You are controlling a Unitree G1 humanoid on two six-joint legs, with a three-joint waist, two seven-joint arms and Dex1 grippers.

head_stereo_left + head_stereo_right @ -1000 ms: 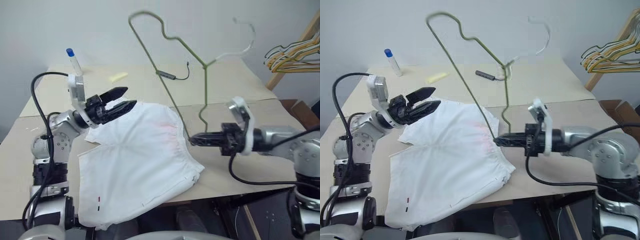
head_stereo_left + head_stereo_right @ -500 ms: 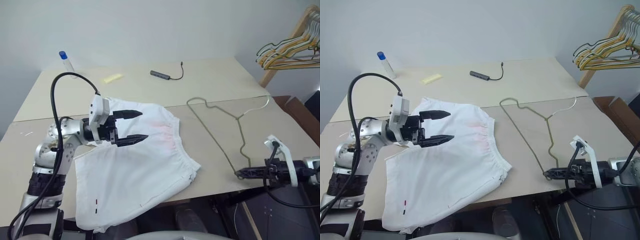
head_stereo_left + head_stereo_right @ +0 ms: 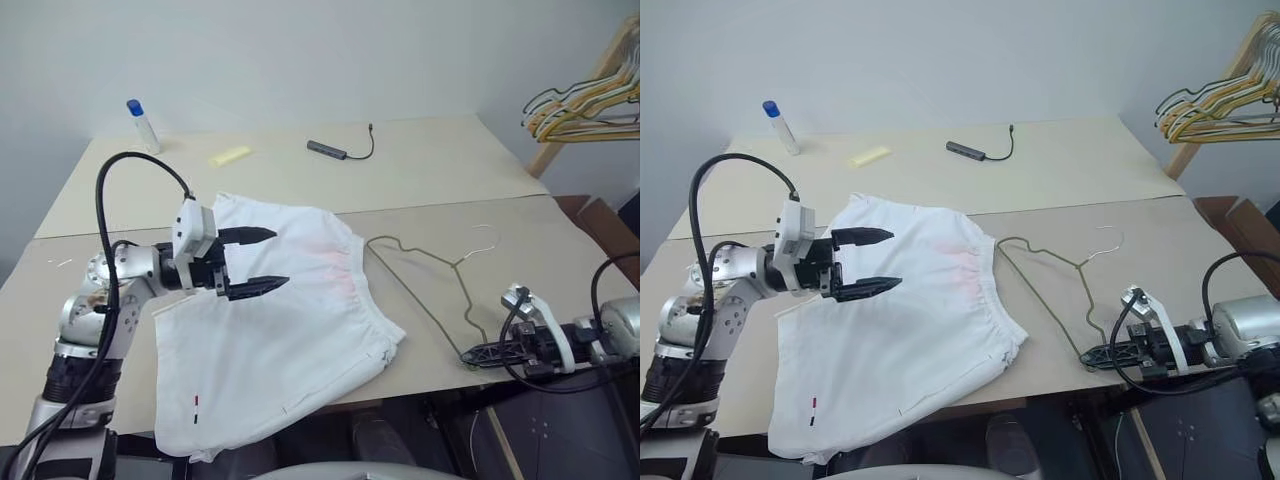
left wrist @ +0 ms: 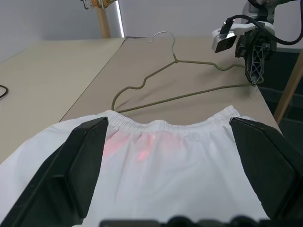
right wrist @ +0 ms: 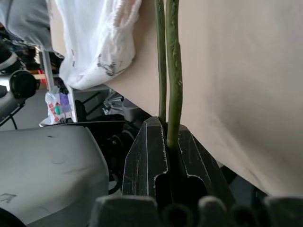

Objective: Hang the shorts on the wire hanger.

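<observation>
The white shorts lie flat on the table, waistband toward the right, legs toward the left, the near one partly over the front edge. My left gripper hovers open just above the upper left part of the shorts, fingers pointing right. The thin grey-green wire hanger lies flat on the table to the right of the shorts, hook pointing away. My right gripper is shut on the hanger's near corner at the table's front edge; its wrist view shows the wire pinched between the fingers.
A bunch of yellow and dark hangers hangs on a wooden rack at the far right. On the back of the table are a tube with a blue cap, a yellow slip and a small dark device with a cord.
The right gripper swung the hanger from upright down flat onto the table and moved right and down to the front edge. The left gripper rolled and sank slightly over the shorts.
</observation>
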